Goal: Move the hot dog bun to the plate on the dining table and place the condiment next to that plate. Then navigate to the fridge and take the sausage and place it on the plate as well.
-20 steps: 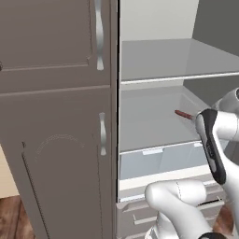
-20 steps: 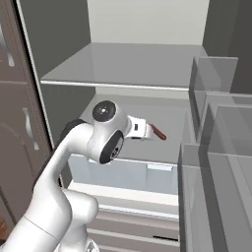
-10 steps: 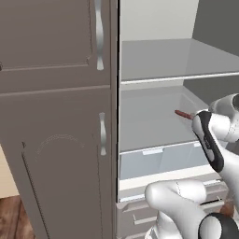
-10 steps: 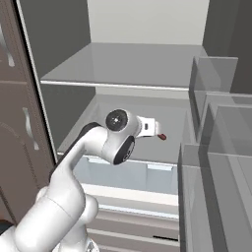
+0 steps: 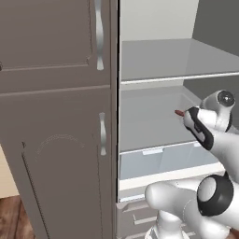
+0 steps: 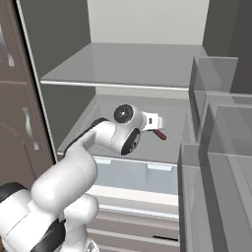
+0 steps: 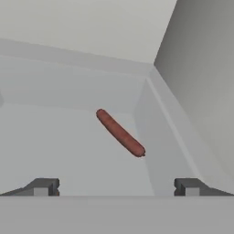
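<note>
Fridge (image 6: 147, 29) open, closed cabinet front at left in left base view, door bins (image 6: 216, 162) at right in right base view. Upper shelf (image 6: 123, 69) bare as far as visible; middle shelf (image 6: 172, 142) carrying the task item; pale drawer (image 5: 163, 158) just below it. Arm (image 6: 98, 142) reaching in at middle-shelf level, hand pointed toward the back right corner. Gripper (image 7: 116, 186) spread fully wide, holding nothing, both tips at bottom of hand view with bare shelf between. Sausage (image 7: 120, 133) lying flat on the middle shelf, apart from the gripper, near the right wall and short of the back wall, set diagonally in hand view, near end toward the right tip. Red end of it poking past the hand in both base views (image 5: 179, 113). Bun, condiment, plate out of sight here, so likely on the fridge leg of the task: approach before grasp. For a clean pick: advance further so the tips straddle the sausage at its middle, not an end; roll the wrist so the closing line crosses the long axis, since currently the sausage sits at a slant to the jaws. Descend until tips are just off the shelf, then close. Watch clearance to the right wall, right tip likely tightest there. Round smooth thing, prone to rolling or squirting out if pinched off-centre. Lift straight up, then back out under the upper shelf.
</note>
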